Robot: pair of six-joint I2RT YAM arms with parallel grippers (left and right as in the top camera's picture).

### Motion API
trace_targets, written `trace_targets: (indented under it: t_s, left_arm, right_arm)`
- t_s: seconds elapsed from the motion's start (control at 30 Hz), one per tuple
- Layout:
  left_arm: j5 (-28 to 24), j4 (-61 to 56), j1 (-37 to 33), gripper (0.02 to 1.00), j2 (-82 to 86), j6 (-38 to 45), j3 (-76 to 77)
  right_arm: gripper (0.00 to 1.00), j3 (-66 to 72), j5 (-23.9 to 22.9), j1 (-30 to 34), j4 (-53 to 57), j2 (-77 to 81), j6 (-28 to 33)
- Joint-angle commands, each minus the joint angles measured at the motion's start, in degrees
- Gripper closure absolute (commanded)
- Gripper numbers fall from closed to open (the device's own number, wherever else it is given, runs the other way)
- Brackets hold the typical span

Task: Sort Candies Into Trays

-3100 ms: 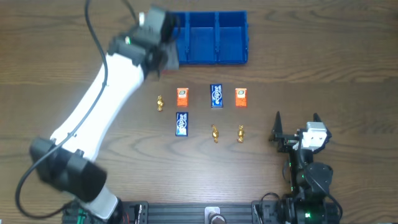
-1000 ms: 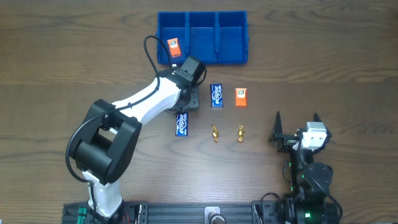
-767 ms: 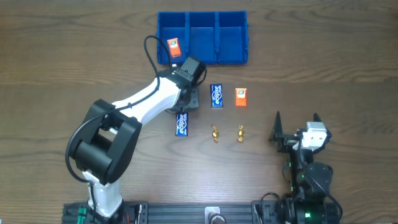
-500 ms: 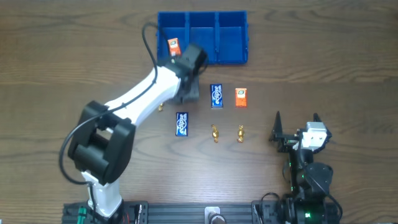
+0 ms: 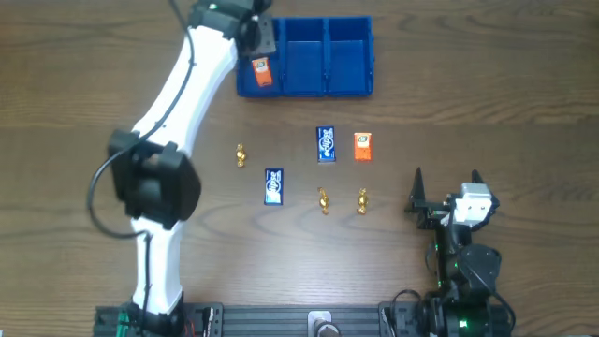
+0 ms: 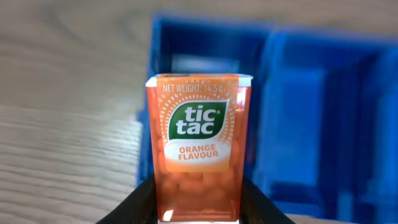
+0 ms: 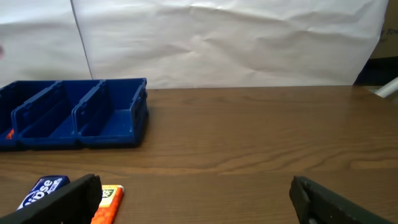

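Observation:
My left gripper (image 6: 199,214) is shut on an orange candy box (image 6: 199,146), held upright above the left end of the blue three-compartment tray (image 6: 298,118). From above, the left gripper (image 5: 259,36) hovers over the tray's (image 5: 348,86) left compartment, where another orange box (image 5: 263,71) lies. On the table lie a third orange box (image 5: 362,145), two blue packs (image 5: 326,144) (image 5: 273,186) and three gold-wrapped candies (image 5: 241,154) (image 5: 324,200) (image 5: 363,199). My right gripper (image 5: 447,180) stands open at the lower right, holding nothing.
In the right wrist view the open right gripper (image 7: 194,183) faces the tray (image 7: 81,115), a blue pack (image 7: 43,186) and an orange box (image 7: 109,196). A white backdrop stands behind the table. Bare wood lies to the right of the tray and candies.
The left arm closed on an orange box at the table's middle, lifted it and carried it up to the tray's left compartment. The right arm has not moved.

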State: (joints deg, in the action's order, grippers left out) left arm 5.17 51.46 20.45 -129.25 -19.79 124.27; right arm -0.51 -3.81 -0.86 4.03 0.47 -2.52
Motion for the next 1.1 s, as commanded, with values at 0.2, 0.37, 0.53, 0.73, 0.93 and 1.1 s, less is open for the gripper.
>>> trace_targets:
  t_s: [0.2,0.37,0.53,0.73,0.93,1.1]
  left_arm:
    - [-2.0,2.1,-0.5,0.649,-5.1,1.9,4.6]
    - [-2.1,2.8,-0.6,0.31,-5.1,1.8,5.7]
    - [-2.0,11.5,0.6,0.112,-3.6,1.4,15.6]
    - [1.5,16.1,9.7,0.038,-1.8,-4.4,22.5]
    - [5.4,15.6,23.7,0.051,-3.4,-15.7,15.6]
    - [2.6,10.3,28.6,0.073,-7.3,-19.9,7.4]
  right_arm:
    - [0.003,0.1,0.1,0.3,0.3,-0.3,0.5]
    - [0.003,0.1,0.1,0.3,0.3,-0.3,0.5]
    - [0.003,0.1,0.1,0.3,0.3,-0.3,0.5]
    - [0.003,0.1,0.1,0.3,0.3,-0.3,0.5]
    - [0.003,0.1,0.1,0.3,0.3,-0.3,0.5]
    - [0.003,0.1,0.1,0.3,0.3,-0.3,0.5]
